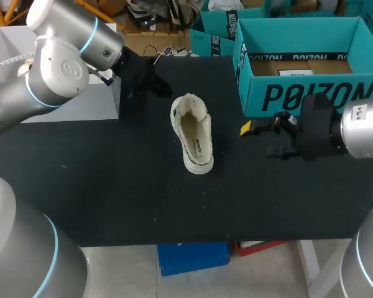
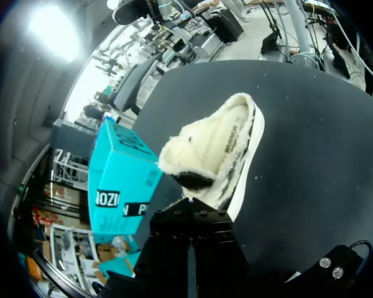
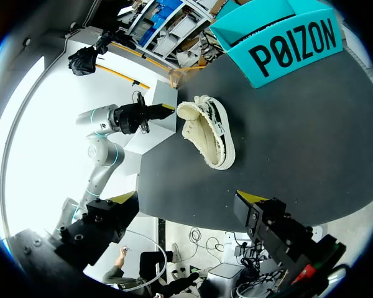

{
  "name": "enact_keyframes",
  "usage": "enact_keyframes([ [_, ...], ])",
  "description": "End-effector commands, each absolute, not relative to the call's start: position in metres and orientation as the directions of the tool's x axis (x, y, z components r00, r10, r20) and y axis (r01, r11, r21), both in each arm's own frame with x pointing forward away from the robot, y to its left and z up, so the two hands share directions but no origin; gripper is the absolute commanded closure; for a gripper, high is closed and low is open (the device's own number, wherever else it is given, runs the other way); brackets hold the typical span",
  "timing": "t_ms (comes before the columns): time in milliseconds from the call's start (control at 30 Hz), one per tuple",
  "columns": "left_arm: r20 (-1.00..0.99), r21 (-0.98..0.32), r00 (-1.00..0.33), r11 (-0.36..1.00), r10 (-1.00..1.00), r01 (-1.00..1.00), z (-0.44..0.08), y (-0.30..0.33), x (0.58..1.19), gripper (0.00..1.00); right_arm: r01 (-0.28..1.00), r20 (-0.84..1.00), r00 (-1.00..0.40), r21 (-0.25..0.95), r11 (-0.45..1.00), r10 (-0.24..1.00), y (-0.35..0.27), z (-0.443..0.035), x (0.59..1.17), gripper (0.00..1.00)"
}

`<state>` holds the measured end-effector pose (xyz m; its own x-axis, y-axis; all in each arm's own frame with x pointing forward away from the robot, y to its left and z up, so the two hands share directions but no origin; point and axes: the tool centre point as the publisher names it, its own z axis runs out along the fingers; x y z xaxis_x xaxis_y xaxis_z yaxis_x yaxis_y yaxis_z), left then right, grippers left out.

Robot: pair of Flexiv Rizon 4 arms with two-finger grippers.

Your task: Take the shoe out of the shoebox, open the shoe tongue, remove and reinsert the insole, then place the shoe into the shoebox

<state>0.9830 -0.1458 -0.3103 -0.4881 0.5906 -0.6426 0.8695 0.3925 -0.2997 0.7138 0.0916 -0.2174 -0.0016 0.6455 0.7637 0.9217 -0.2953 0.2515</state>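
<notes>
Right gripper point(image 1: 260, 138) is spread wide and empty, just right of the fleece-lined shoe point(image 1: 193, 133), probably set to pinch it. Shoe rests sole-down, opening up, mid table point(image 1: 99, 180), out of the teal shoebox point(image 1: 311, 96) at far right. Left gripper point(image 1: 163, 87), pressed together and empty, is at far left near the tongue end, likely to pry it open.

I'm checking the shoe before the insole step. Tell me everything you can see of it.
The shoe is a cream low slip-on with a fleecy lining, a shaggy collar and a pale thick sole. It stands upright on its sole on the black table, opening upward, the insole with its dark print showing inside. It is out of the teal shoebox, apart from it, and nothing grips it.
</notes>
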Motion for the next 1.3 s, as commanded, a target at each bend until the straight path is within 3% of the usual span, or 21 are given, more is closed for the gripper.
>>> enact_keyframes([
  [33,-0.637,-0.312,-0.482,0.371,0.602,0.875,-0.323,-0.163,0.994,1.00,0.921,0.763,-0.001,0.252,-0.296,0.646,0.092,-0.217,0.714,0.00],
  [967,-0.619,-0.376,-0.437,0.242,0.653,0.894,-0.350,-0.169,0.925,1.00,0.921,0.763,-0.001,0.252,-0.296,0.646,0.092,-0.217,0.714,0.00],
  [1300,-0.651,-0.280,-0.390,0.271,0.652,0.921,-0.300,-0.147,0.945,1.00,0.921,0.763,-0.001,0.252,-0.296,0.646,0.092,-0.217,0.714,0.00],
])
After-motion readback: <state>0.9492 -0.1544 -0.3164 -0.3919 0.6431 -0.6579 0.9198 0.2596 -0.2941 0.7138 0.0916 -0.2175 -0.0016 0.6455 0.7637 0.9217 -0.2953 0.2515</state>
